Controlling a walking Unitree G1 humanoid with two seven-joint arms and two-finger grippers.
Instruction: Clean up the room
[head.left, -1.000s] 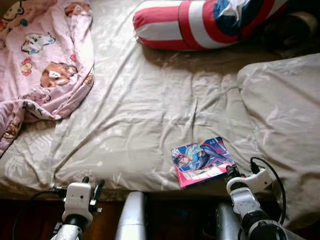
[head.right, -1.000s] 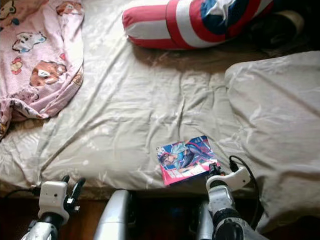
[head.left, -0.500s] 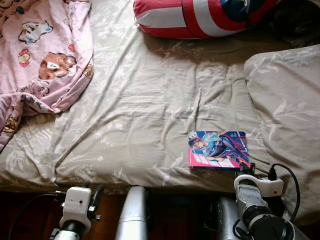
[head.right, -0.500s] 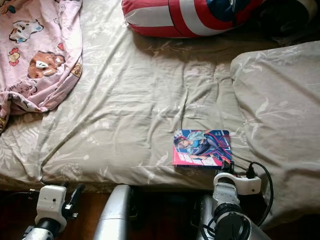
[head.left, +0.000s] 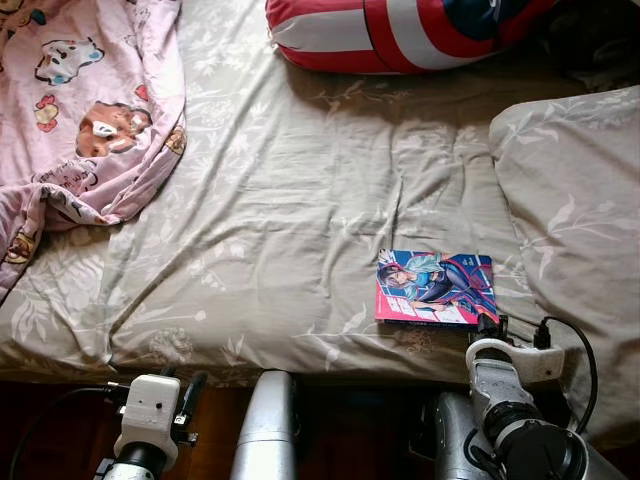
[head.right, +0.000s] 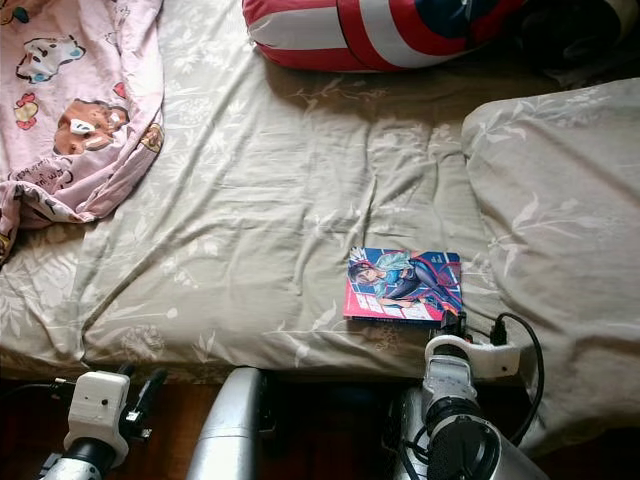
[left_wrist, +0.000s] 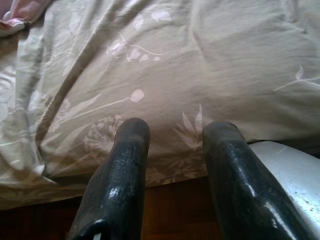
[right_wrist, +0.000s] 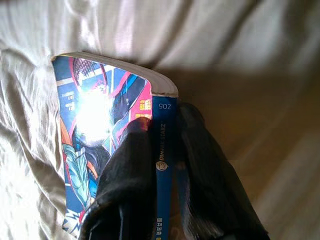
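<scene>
A colourful comic book (head.left: 436, 287) is held a little above the beige floral sheet (head.left: 280, 220) near the bed's front edge. My right gripper (head.left: 490, 325) is at the book's near right corner and shut on it. In the right wrist view both black fingers (right_wrist: 130, 185) clamp the comic book (right_wrist: 95, 150) by its blue spine. My left gripper (head.left: 180, 385) is raised in front of the bed's left front edge. The left wrist view has my left gripper (left_wrist: 172, 132) open, nothing between its fingers, facing the sheet's edge.
A pink cartoon-print blanket (head.left: 80, 110) is bunched at the bed's far left. A red, white and blue striped bolster (head.left: 400, 35) lies at the back. A beige pillow (head.left: 575, 210) rests on the right. Dark floor (head.left: 340, 430) runs below the bed edge.
The book has turned from tilted to square with the bed edge and shifted right and slightly away, held by my right gripper. The camera view also shifted. My left arm stayed raised.
</scene>
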